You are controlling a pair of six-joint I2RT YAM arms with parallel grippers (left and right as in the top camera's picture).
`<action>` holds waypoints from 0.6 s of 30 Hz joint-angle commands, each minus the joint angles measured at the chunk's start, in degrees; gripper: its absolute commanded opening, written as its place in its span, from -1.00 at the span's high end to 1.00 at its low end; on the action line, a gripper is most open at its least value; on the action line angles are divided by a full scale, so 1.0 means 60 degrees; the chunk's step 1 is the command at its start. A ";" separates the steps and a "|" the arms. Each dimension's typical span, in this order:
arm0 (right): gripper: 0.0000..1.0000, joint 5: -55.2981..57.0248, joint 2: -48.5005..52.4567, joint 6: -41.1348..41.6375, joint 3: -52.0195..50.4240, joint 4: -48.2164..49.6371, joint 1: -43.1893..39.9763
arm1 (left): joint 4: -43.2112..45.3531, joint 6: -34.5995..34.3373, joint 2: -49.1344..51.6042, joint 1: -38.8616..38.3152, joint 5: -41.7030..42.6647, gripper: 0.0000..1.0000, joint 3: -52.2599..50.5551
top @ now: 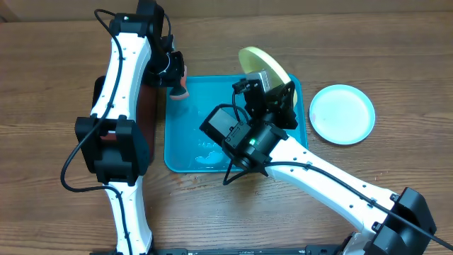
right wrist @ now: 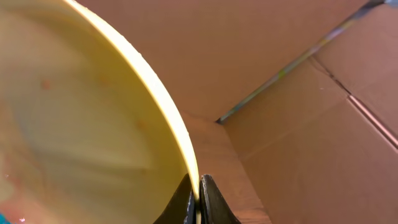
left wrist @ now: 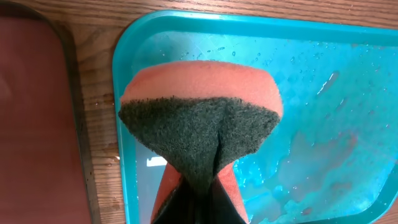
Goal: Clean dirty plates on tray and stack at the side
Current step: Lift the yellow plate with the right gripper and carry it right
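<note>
Right gripper (right wrist: 199, 190) clamps the round yellow-green plastic plate (top: 263, 65) by its rim, tilted over the far rim of the turquoise rectangular plastic tray (top: 185, 134); left gripper (left wrist: 194, 210) pinches an orange foam sponge (left wrist: 199, 124). Better to steady the plate; rub firmly.

Tray (top: 187, 127) mid open; plate (top: 259, 58) blocks far rim.
</note>
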 commanded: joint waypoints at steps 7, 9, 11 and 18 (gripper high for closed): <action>0.92 -0.5027 -0.0018 0.0576 0.0066 0.0113 -0.0419 | -0.0022 -0.0131 0.0000 -0.0135 -0.0055 0.92 0.0080; 0.92 -0.6743 -0.0018 0.0572 0.0062 0.0004 -0.0882 | -0.0033 -0.0131 0.0000 -0.0135 -0.0055 0.92 0.0080; 0.93 -0.7832 -0.0018 0.0561 0.0055 -0.0062 -0.1453 | -0.0058 -0.0131 0.0000 -0.0135 -0.0055 0.91 0.0080; 0.93 -1.2127 -0.0018 -0.0962 0.0058 0.0379 -0.4226 | -0.0277 -0.0131 0.0000 -0.0135 -0.0066 0.92 0.0080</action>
